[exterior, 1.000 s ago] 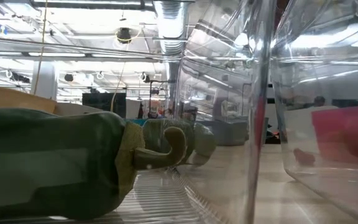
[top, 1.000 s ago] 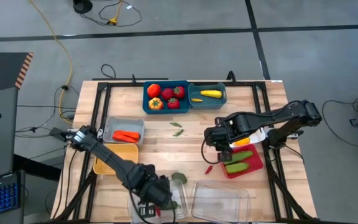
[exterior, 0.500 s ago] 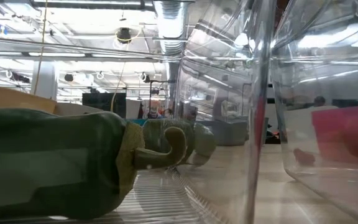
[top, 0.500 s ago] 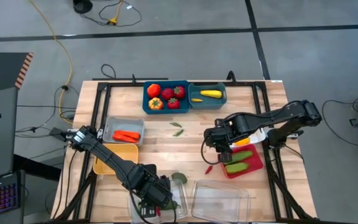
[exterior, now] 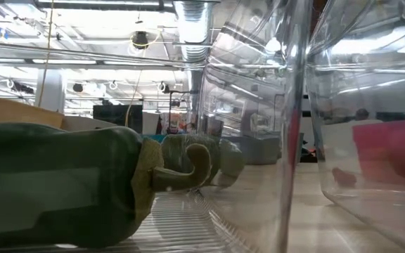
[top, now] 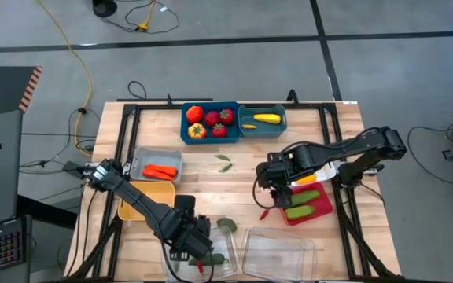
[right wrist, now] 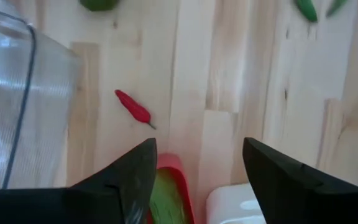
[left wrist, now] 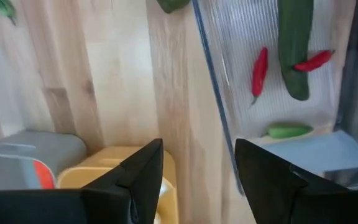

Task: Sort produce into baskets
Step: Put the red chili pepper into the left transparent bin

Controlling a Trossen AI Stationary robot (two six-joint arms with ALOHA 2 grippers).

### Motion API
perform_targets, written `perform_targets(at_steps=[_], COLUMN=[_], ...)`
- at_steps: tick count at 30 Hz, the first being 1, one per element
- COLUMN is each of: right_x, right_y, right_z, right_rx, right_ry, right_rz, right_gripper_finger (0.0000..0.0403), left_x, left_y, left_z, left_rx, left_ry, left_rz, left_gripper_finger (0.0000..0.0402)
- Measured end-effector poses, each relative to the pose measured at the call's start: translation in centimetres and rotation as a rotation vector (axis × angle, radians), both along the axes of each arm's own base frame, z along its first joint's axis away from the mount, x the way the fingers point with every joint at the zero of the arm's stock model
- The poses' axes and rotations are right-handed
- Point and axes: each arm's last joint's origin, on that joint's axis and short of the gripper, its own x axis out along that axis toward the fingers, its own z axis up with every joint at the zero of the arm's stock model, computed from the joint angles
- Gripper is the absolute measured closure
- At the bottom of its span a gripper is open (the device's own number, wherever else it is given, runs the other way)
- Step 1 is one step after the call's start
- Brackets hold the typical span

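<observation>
My left gripper [top: 189, 240] [left wrist: 197, 168] stands open, pointing down over the far rim of the left clear tray [top: 203, 261]. In that tray lie two red chilis [left wrist: 260, 68], a long green pepper and a small green pod [left wrist: 289, 131]. My right gripper [top: 278, 185] [right wrist: 197, 168] hangs open above the table beside the red bin [top: 321, 211], which holds green cucumbers [top: 301, 203]. A red chili [right wrist: 133, 107] [top: 264, 212] lies loose on the wood. A green pepper [top: 226, 224] and green pods [top: 224, 163] also lie loose.
Two teal bins [top: 187, 130] [top: 281, 124] at the far edge hold red, orange and yellow produce. A grey bin [top: 140, 163] with carrots and a yellow bin [top: 144, 200] stand at the left. A white bin [right wrist: 235, 205] sits under my right arm. A second clear tray [top: 280, 251] stands at the near edge.
My left gripper has tipped and swung a little toward the table's far edge, from over the left clear tray to its far rim.
</observation>
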Motion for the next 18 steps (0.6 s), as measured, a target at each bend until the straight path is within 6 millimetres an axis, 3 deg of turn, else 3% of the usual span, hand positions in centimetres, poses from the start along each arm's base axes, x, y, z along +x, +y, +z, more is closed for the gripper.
perform_targets(at_steps=[10, 18], right_x=[1.0, 1.4], right_y=[1.2, 2.6], right_z=[-0.2, -4.3], right_rx=[-0.019, -0.038], right_ry=[-0.098, 0.020], right_rz=[0.166, 0.239], right_gripper_finger=[0.0137, 0.0138], left_x=[-0.7, -0.8], left_y=[-0.4, -0.7], left_z=[0.7, 1.6], left_rx=[0.041, 0.038], left_ry=[-0.051, -0.163], left_rz=[-0.019, -0.029], left_gripper_finger=[0.0225, 0.0233])
